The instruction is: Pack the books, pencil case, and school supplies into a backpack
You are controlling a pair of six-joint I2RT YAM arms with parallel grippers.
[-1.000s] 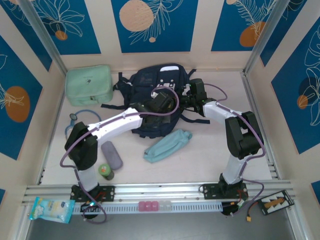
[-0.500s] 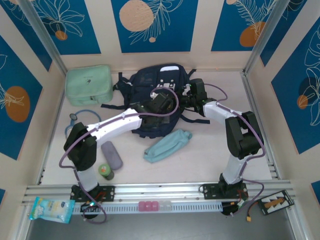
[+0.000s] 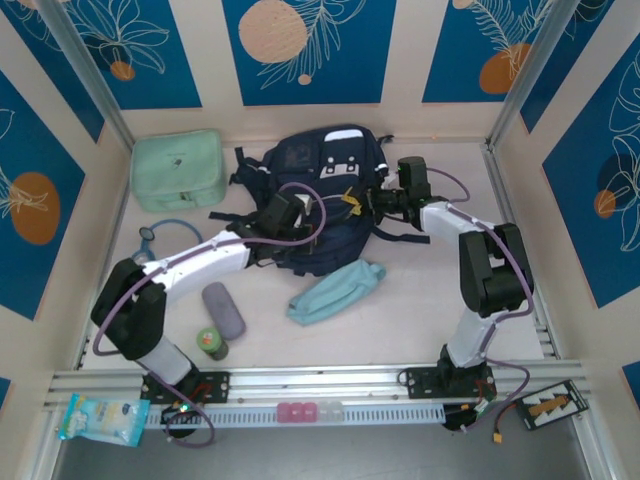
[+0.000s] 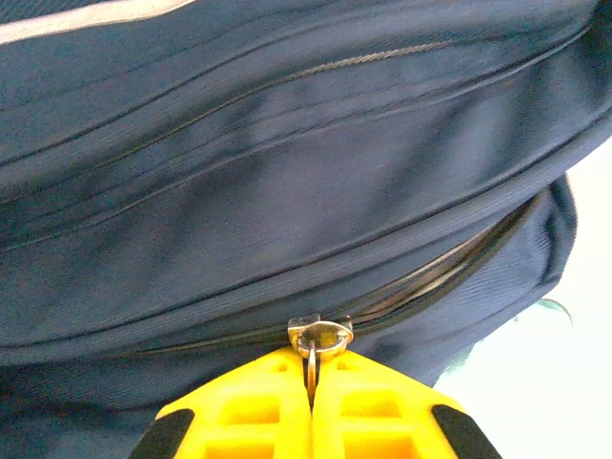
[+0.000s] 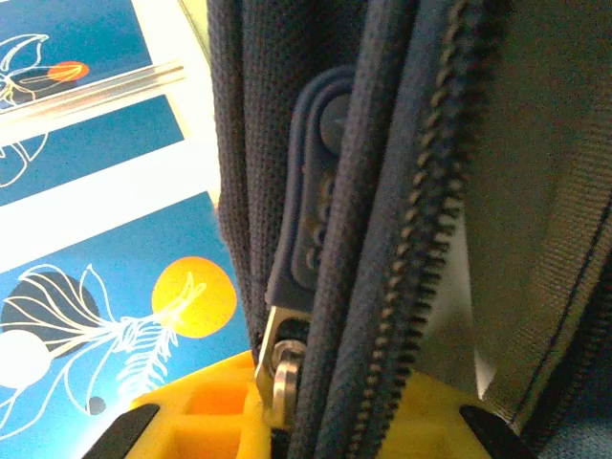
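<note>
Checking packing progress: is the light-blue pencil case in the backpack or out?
Out. The pencil case lies flat on the table, just in front of the backpack.

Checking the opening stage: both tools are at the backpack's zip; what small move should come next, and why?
Probably the left tool should draw the zipper pull along the closed track. It is shut on the pull, the right tool pinches a second zipper pull, and the pencil case lies outside the backpack.
</note>
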